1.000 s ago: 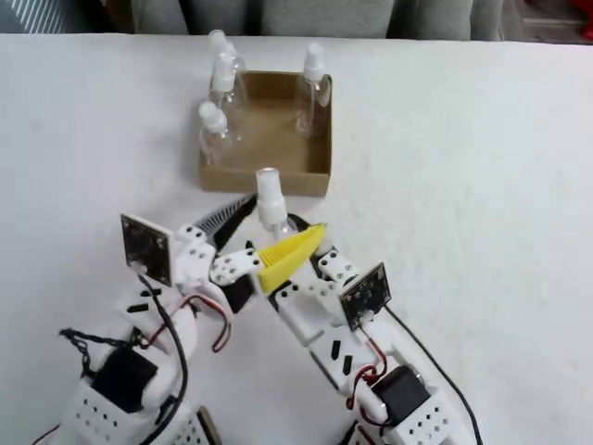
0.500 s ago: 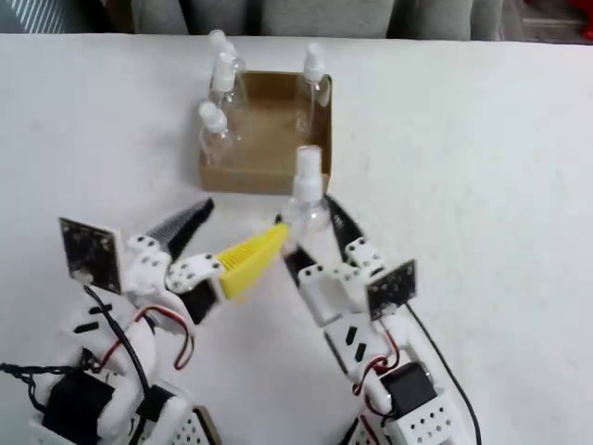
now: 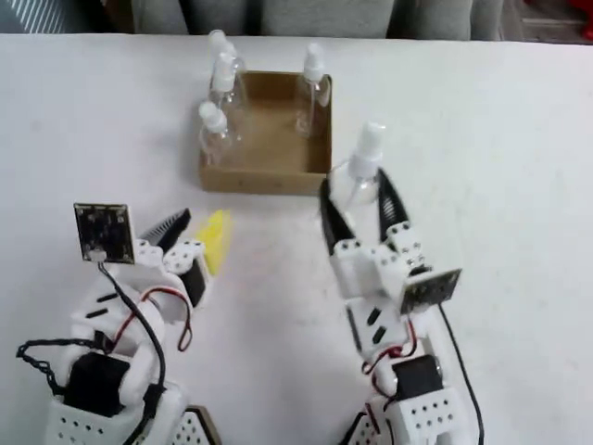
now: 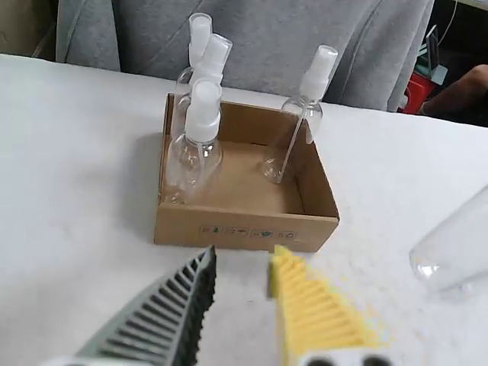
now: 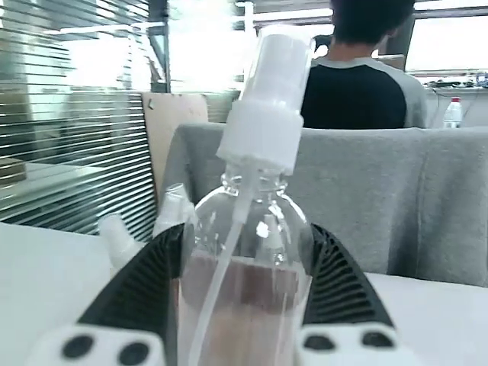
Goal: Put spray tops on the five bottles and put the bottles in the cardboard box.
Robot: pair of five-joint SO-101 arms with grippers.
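A clear bottle with a white spray top stands upright in my right gripper, which is shut on its body. It is just off the front right corner of the cardboard box. Inside the box stand several capped bottles: most are along the left wall, and one is at the back right. My left gripper is open and empty, in front of the box's left half, with a grey finger and a yellow finger. The held bottle's base shows in the left wrist view.
The white table stretches bare to the right of the box and left of it. Grey chair backs stand beyond the far edge. Both arm bases are at the near edge.
My right gripper has carried the capped bottle to the right and farther from me, to the box's front right corner. My left gripper has pulled back left, away from the bottle.
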